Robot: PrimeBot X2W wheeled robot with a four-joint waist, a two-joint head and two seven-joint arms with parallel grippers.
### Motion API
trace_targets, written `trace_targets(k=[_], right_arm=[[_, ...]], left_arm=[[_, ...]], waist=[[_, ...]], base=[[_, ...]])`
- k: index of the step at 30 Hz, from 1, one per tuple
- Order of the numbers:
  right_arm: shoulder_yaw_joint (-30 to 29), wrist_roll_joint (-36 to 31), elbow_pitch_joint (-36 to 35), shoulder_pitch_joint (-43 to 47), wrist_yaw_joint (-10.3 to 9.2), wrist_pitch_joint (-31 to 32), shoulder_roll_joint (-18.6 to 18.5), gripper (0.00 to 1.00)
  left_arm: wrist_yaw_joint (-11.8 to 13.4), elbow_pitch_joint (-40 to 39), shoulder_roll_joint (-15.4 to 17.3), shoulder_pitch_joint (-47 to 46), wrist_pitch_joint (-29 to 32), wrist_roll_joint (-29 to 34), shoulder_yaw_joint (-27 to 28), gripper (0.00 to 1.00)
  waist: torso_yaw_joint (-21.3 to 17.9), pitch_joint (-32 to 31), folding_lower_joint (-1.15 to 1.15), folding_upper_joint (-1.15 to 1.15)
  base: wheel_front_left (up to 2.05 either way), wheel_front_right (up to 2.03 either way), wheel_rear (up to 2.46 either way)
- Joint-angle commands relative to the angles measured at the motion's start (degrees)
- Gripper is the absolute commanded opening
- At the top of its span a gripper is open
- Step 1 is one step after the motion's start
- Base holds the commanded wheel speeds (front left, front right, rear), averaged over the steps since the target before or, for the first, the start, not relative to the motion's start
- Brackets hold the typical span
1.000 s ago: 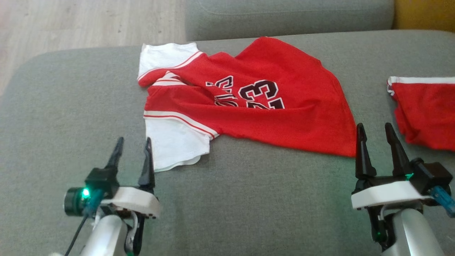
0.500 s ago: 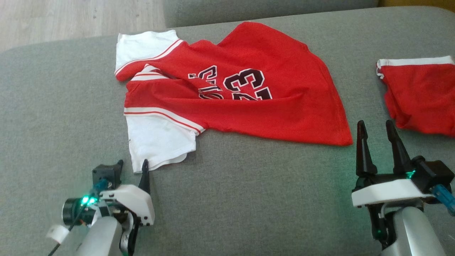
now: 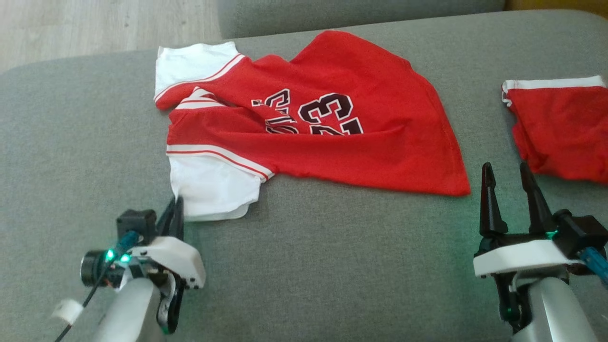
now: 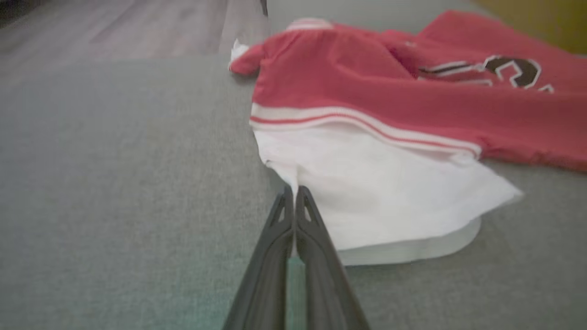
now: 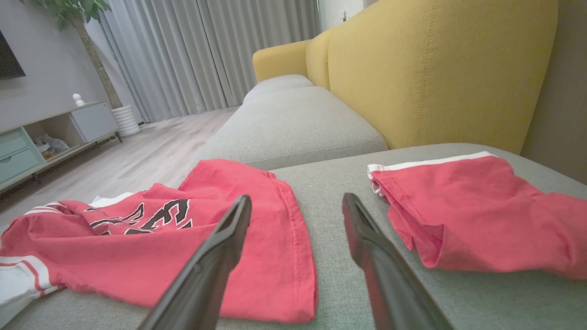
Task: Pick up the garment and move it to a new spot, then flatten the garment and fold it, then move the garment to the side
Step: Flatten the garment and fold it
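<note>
The garment (image 3: 380,152) is a red jersey with white sleeves and a black "23", lying crumpled on the grey sofa cushion (image 3: 332,266). My left gripper (image 3: 175,203) sits at the near corner of the lower white sleeve (image 3: 213,185). In the left wrist view its fingers (image 4: 275,256) are pressed together, with the sleeve's edge (image 4: 284,172) pinched at my left gripper (image 4: 293,190). My right gripper (image 3: 506,170) stands open just right of the jersey's near hem corner (image 3: 463,189), holding nothing. The right wrist view shows my right gripper (image 5: 297,201) above the hem of the garment (image 5: 257,256).
A second red piece with a white band (image 3: 560,128) lies at the right, close to my right gripper, also as the red piece (image 5: 481,215). Wooden floor (image 3: 95,28) lies beyond the cushion's far left edge. A yellow backrest (image 5: 435,68) rises behind.
The head camera tilted at first. My left gripper moved down to the white sleeve's near corner and shut on its edge, which has bunched slightly. The right gripper stayed open and still.
</note>
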Motion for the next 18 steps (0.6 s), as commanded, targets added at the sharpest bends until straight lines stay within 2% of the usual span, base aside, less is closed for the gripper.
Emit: trace_targets(k=[1,5,8,18], right_arm=[[1.1,-0.3,-1.1,-2.0,-0.04,-0.6,-0.2,1.00],[1.2,-0.4,-0.4,-2.0,-0.04,-0.6,-0.2,1.00],[1.3,-0.5,0.5,-1.9,-0.04,-0.5,-0.2,1.00],[2.2,1.5,6.9,-2.9,-0.04,3.9,-0.2,1.00]], left_arm=[[0.3,-3.2,1.6,-1.8,-3.2,-0.3,2.5,0.00],[-0.1,-7.0,1.4,-2.0,-9.8,-0.4,3.1,0.00],[0.1,-10.2,1.3,-2.1,-12.5,0.0,3.3,0.00],[0.2,-16.7,1.3,-1.0,-14.4,0.9,3.0,0.00]], waist=[[0.3,-0.5,0.00,0.00],[0.7,-1.1,0.00,0.00],[1.2,-1.4,0.00,0.00],[2.3,-1.2,0.00,0.00]], base=[[0.00,0.00,0.00],[0.00,0.00,0.00],[0.00,0.00,0.00],[0.00,0.00,0.00]])
